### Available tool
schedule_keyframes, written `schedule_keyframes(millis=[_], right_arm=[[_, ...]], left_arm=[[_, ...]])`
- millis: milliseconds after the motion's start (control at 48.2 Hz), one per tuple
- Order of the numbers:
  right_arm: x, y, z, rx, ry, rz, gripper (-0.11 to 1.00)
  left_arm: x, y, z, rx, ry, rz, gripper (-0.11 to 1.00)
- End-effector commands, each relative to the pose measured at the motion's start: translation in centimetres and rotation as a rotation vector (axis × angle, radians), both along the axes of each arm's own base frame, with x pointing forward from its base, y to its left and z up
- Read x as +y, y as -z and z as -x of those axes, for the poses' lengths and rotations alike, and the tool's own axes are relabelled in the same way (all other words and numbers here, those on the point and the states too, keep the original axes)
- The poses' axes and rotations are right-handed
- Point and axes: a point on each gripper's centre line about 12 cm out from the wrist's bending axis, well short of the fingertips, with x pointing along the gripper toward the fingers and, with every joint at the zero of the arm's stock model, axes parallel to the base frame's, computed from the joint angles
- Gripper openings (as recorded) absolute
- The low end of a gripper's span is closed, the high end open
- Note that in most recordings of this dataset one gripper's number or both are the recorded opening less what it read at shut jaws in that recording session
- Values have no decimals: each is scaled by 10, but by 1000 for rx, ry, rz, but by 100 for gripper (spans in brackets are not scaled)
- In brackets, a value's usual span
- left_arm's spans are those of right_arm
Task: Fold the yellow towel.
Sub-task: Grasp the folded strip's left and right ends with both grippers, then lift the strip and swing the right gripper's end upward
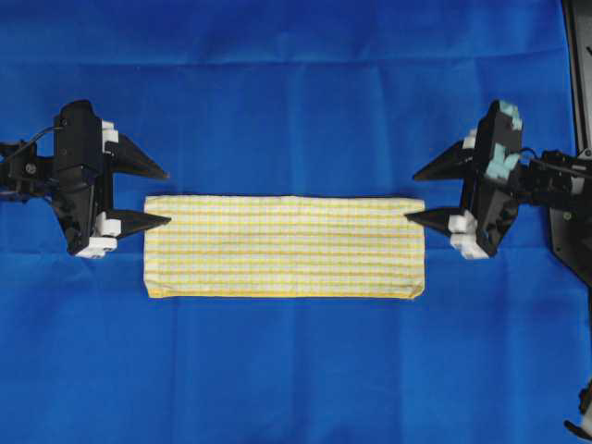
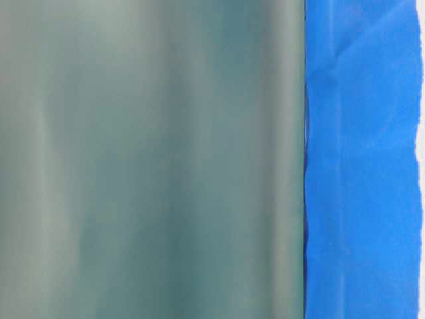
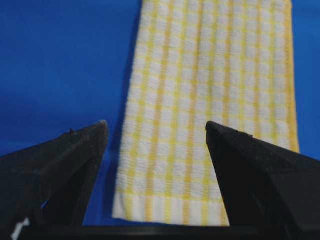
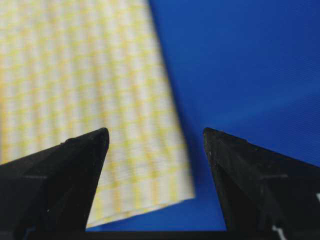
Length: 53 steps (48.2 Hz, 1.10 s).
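Note:
The yellow towel (image 1: 284, 247) lies flat on the blue cloth as a long narrow strip, folded lengthwise. My left gripper (image 1: 166, 197) is open and empty at the towel's left end, by its far corner. My right gripper (image 1: 412, 195) is open and empty at the towel's right end, by its far corner. In the left wrist view the towel (image 3: 210, 100) runs away from the open gripper (image 3: 156, 127), its near edge between the fingers. In the right wrist view the towel's corner (image 4: 90, 100) lies between the fingers of the open gripper (image 4: 155, 134).
A large plain blue cloth (image 1: 296, 83) covers the table. A dark frame (image 1: 578, 55) stands at the right edge. The table-level view is mostly blocked by a blurred grey-green surface (image 2: 146, 159), with blue cloth (image 2: 362, 159) at its right.

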Motion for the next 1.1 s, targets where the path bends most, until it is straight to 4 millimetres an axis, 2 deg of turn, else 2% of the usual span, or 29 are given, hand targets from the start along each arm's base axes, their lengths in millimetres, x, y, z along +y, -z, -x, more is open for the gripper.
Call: schedule_keyframes(millis=[0,125,415,560,747,851,1017,1079], right_arm=[[-4,-3,-4,-5,14,0,76],[-4,2,-8,19,14,-1,76],[-4,31,-16,143,21,-14,76],[-4,38,-16,173,26,-22,74],[-3,39,-16,183,20,-25,63],[-2,40,-15,196,9,-29,45],[-1,40,-14,203,-1,-25,7],[-2,40,-15,202,-1,-24,3]], left_arm=[[3,-7,-5,-25,2,-17,72],[5,0,-3,-2,-3,-20,72],[15,30,0,67,-44,-19,72],[19,45,-3,88,-57,-19,71],[19,56,-7,127,-60,-8,67],[13,59,-8,171,-38,-6,55],[10,65,-8,262,-13,-9,14],[9,65,-8,274,-13,-8,2]])
